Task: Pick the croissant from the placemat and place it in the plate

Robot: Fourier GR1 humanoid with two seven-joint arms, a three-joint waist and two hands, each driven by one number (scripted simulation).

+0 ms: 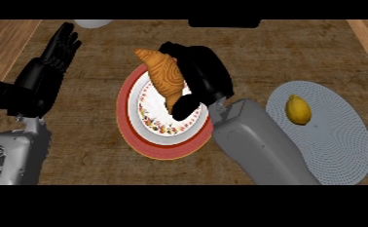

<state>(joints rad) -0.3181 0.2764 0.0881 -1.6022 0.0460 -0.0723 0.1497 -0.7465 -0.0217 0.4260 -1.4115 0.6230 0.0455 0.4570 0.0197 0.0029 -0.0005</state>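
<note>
Croissant (pixel 164 75), golden-brown, curved and ridged, sits pinched within the curled right hand (pixel 205 75), over the plate (pixel 155 123).

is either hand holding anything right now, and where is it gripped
The right hand holds the croissant along its right side and lower end, above the plate. The left hand holds nothing.

The right hand (pixel 200 75) hangs over the plate (pixel 159 145), fingers (pixel 173 50) and thumb curled round the croissant (pixel 165 75), its grey forearm slanting away lower right. The left hand (pixel 45 72) rests open, fingers up, well left of the plate.
</note>
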